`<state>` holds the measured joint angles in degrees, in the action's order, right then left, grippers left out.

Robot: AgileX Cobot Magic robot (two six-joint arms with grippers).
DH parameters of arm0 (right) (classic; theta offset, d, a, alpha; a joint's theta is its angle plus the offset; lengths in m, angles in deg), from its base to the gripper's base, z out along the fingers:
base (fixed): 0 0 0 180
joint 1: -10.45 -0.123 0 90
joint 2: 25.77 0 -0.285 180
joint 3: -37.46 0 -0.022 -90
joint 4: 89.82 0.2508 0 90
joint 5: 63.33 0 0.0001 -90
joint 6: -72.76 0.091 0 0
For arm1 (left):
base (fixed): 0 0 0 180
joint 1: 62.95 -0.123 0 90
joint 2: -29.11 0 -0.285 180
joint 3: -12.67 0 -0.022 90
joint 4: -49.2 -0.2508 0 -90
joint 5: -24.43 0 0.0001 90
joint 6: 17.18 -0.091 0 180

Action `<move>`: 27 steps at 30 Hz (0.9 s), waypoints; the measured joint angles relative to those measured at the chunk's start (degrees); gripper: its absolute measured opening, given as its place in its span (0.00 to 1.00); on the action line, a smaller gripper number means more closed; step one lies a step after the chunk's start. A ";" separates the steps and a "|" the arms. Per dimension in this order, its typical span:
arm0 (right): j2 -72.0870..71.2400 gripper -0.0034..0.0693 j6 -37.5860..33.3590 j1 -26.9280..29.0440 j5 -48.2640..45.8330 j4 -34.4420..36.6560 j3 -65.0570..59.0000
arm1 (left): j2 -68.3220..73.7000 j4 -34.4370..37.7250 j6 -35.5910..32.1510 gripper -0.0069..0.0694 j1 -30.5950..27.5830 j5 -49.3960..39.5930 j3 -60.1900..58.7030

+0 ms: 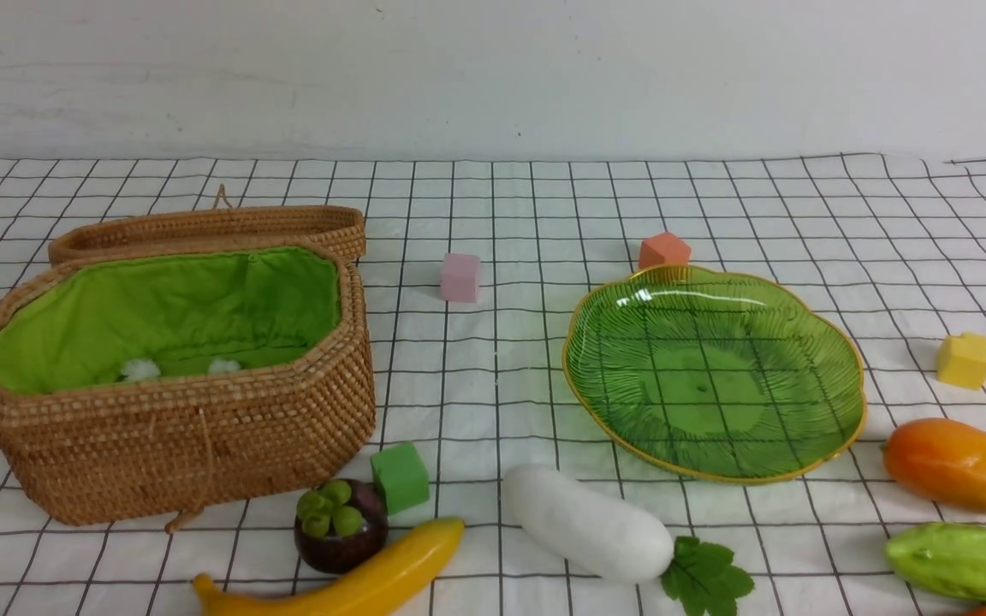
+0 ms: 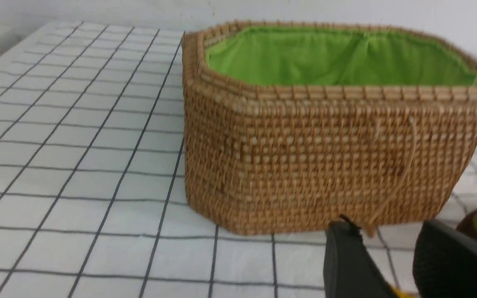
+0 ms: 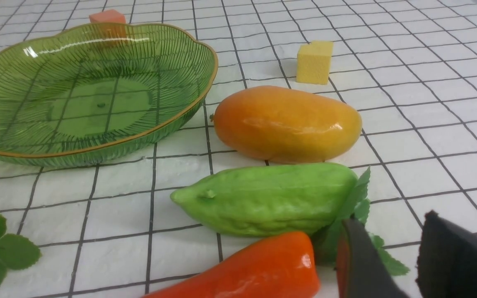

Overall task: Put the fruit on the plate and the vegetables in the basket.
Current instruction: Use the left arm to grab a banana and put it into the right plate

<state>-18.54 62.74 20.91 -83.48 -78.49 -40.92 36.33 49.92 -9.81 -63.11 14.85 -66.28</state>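
The banana, mangosteen and radish lay on the checked surface in front of the open basket and green plate, with the mango, gourd and pepper at the right, while the left tool and right tool each stood partly apart, gripping nothing.

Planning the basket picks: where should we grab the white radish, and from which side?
Probably mid-body on the radish, from straight above, closing across its width. It lies flat and slanted on the cloth, both long flanks free; the leaf at its near end is thin, so skip it.
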 joint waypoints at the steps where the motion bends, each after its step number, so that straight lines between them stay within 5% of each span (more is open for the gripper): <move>1: 0.00 0.38 0.00 0.00 0.00 0.00 0.00 | 0.00 0.27 0.27 0.40 0.00 0.00 0.00; 8: 0.00 0.38 0.00 0.00 0.00 0.00 0.00 | 0.00 15.85 13.81 0.40 0.00 11.94 0.00; 16: 0.00 0.38 0.00 0.00 0.00 0.00 0.00 | 0.00 17.87 17.28 0.40 0.00 15.14 10.49; 24: 0.00 0.38 0.00 0.00 0.00 0.00 0.00 | 11.60 15.72 15.18 0.40 0.00 4.32 36.38; 27: 0.00 0.38 0.00 0.00 0.00 0.00 0.00 | 21.59 12.38 9.35 0.40 0.00 -8.88 46.43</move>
<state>-18.54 62.74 20.91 -83.48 -78.49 -40.92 57.91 62.30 -0.46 -63.11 5.96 -19.86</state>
